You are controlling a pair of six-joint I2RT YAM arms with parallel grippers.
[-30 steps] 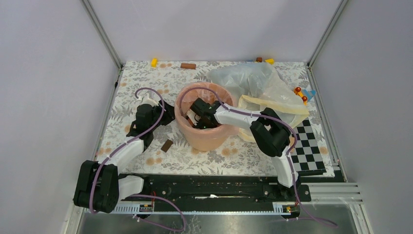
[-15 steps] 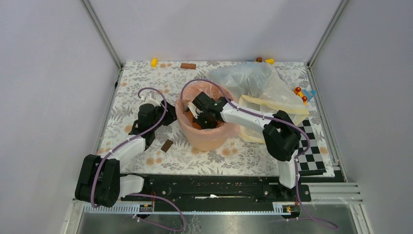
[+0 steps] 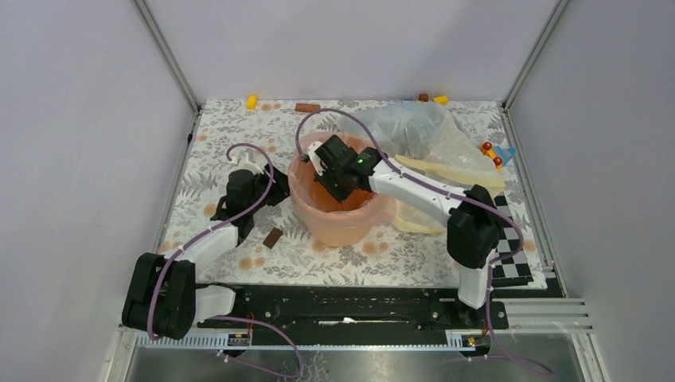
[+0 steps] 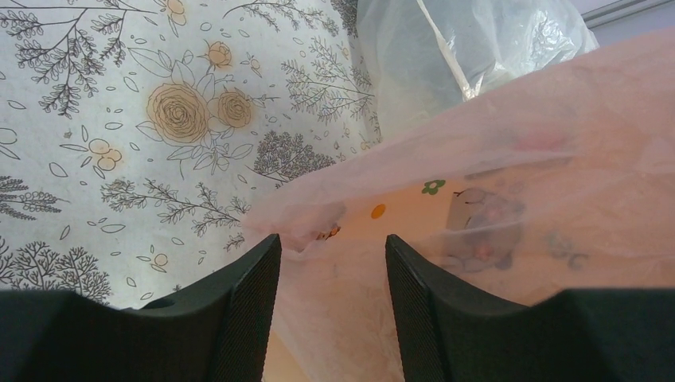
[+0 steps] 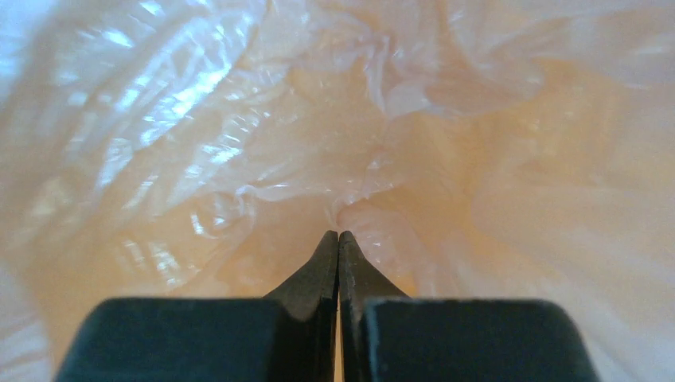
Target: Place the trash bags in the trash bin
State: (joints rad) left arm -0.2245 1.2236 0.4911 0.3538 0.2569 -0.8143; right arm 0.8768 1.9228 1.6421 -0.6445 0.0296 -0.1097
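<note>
seen from above, a round peach-orange trash bin (image 3: 342, 227) stands near the middle of a flower-patterned table (image 3: 231, 131). a thin, translucent pink trash bag (image 3: 299, 177) sits inside the bin, its crinkled film spilling over the rim on the left. the right arm reaches across and dips the right pincer (image 3: 329, 188) into the bin's mouth. its wrist view shows the two black fingers pressed together on a puckered fold of the pink film, with glossy plastic all around them. the left pincer (image 4: 332, 243) sits just beside the bin's left wall with its fingers spread. a loose edge of the pink bag hangs in the gap between them, and whether it touches them cannot be told. behind and to the right of the bin lie a clear whitish bag (image 3: 414, 127) and a pale yellow bag (image 3: 450, 181). a small brown block (image 3: 273, 237) lies on the table near the left arm.
</note>
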